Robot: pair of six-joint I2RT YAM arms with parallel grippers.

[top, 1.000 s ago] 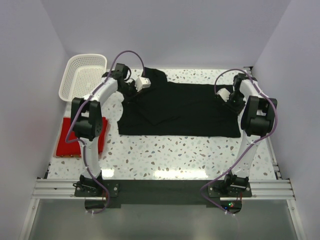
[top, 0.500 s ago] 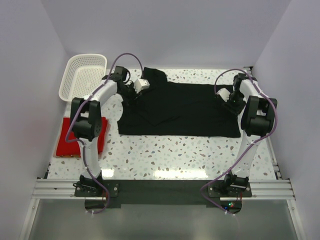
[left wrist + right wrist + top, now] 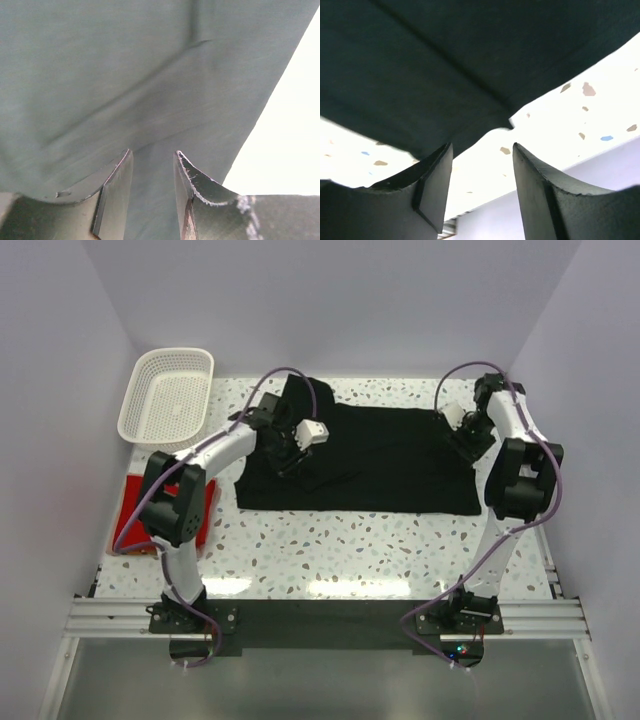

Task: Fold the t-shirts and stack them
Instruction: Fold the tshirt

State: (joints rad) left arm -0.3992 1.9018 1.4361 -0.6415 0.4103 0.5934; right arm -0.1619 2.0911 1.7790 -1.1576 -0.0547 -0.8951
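The black t-shirt (image 3: 390, 460) lies spread flat across the middle of the table, with a sleeve pointing to the back left. My left gripper (image 3: 288, 454) hovers over its left part; in the left wrist view (image 3: 152, 155) the fingers stand slightly apart, with cloth (image 3: 125, 75) filling the view behind them. My right gripper (image 3: 463, 438) is at the shirt's right edge; in the right wrist view (image 3: 482, 147) it is open and empty over the black hem (image 3: 445, 60). The red t-shirt (image 3: 128, 512) lies folded at the left, partly hidden by the left arm.
A white lattice basket (image 3: 166, 394) stands at the back left corner. Speckled table top (image 3: 340, 545) runs along in front of the black shirt. Walls close in at the back and on both sides.
My left gripper has moved from the back-left sleeve to the right and nearer, over the shirt's body. My right gripper has shifted slightly towards the back. The shirt's outline looks the same.
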